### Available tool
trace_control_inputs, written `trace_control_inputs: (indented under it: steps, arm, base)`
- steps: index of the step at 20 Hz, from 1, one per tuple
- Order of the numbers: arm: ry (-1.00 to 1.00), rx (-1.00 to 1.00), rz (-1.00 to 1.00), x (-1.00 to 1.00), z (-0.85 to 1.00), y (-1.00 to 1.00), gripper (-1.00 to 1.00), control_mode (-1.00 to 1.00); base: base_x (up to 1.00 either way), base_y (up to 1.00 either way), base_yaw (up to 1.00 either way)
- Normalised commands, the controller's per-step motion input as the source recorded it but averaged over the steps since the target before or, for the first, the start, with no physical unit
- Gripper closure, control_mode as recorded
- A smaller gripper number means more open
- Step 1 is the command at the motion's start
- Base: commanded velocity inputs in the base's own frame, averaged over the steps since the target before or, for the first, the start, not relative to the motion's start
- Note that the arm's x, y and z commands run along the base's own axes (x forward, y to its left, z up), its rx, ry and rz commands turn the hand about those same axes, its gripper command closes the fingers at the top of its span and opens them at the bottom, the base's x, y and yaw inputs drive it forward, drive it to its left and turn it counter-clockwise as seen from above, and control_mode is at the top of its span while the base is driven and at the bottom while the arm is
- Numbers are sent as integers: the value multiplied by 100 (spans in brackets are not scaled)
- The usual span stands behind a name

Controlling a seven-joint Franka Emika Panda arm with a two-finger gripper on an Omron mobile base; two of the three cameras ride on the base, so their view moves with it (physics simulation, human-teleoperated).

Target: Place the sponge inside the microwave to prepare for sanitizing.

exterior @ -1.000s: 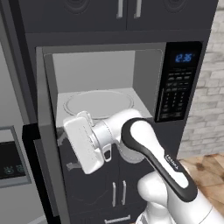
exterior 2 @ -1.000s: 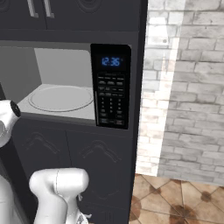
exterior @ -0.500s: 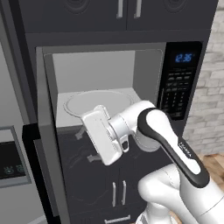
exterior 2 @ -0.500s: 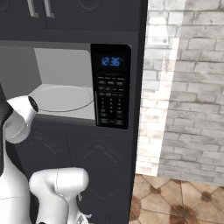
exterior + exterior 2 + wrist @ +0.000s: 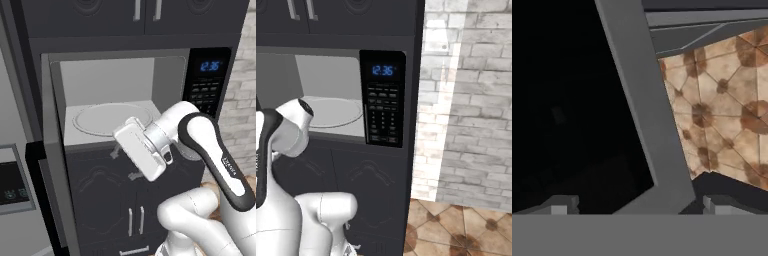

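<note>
Gripper: white two-finger gripper (image 5: 123, 163) stood wide apart, empty | Microwave: built-in grey-framed microwave (image 5: 145, 85) open just above and behind it, pale round turntable (image 5: 111, 117) bare | Sponge: location could not be told | Handling: likely light, soft, compressible; pinch across its short sides.

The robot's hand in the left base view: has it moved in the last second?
Yes. Against the microwave, which stays put, the gripper has swung rightward, from below the turntable's left edge to below its right side.
</note>
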Motion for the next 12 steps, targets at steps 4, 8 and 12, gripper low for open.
trace_control_inputs:
  steps: [4, 8, 12]
  arm:
    - [-1, -32, 0, 6, -1, -40, -100, -100]
    - [0, -35, 0, 10, -3, -29, -100, -100]
    - [0, -37, 0, 12, -6, -36, -100, -100]
  base:
    - [0, 0, 0]
    - [0, 0, 0]
    - [0, 0, 0]
